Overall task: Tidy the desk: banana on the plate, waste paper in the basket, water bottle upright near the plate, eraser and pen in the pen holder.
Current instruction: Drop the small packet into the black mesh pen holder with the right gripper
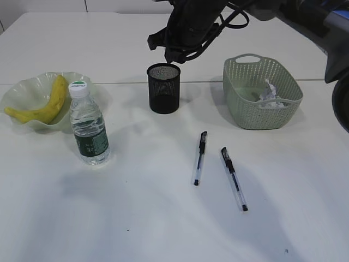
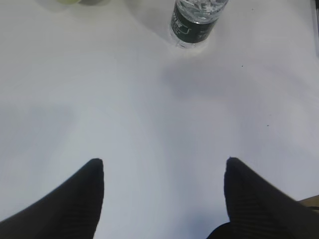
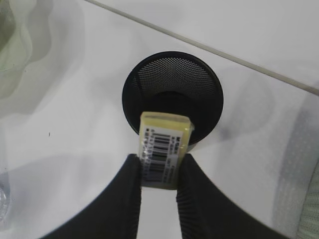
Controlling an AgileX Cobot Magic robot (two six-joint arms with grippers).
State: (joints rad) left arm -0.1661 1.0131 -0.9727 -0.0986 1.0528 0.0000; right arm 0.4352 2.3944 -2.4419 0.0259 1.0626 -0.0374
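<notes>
White desk (image 1: 163,229): two pens (image 1: 200,158) (image 1: 234,178), one eraser (image 3: 165,148).

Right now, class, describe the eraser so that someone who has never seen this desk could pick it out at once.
Find the black mesh pen holder in the middle of the white table. Directly above its open mouth, the right gripper pinches the eraser. It is a small pale yellowish block with a barcode label, unlike the two slim pens lying on the table.

Eraser (image 3: 166,149) sleeve bears a barcode; its print is too small to read
</notes>
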